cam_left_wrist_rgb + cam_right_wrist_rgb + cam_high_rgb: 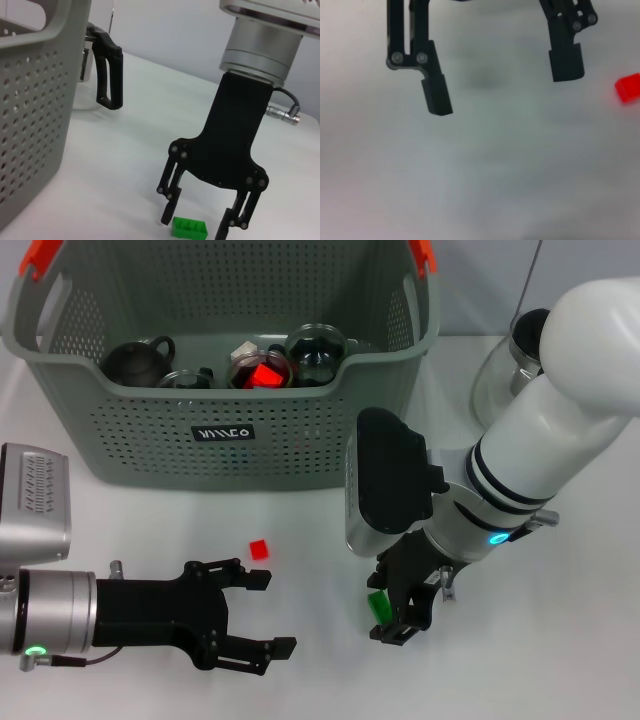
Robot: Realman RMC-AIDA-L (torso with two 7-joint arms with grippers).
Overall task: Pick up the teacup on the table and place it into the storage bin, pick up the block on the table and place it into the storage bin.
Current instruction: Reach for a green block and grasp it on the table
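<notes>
The grey-green storage bin (150, 440) stands at the back with orange handle tops. Inside it lie a dark teapot (138, 360), a glass teacup (318, 350) and a cup holding a red block (264, 373). A green block (378, 605) lies on the table. My right gripper (402, 618) points down, open, with a finger on each side of it. The left wrist view shows this gripper (194, 226) and the green block (189, 229). A small red block (259, 549) lies by my left gripper (278, 612), which is open and empty, low at the front left.
A glass pitcher (505, 365) with a black handle (109, 70) stands on the table right of the bin. The right wrist view shows the left gripper (502, 90) open over bare white table, with the small red block (627, 87) beside it.
</notes>
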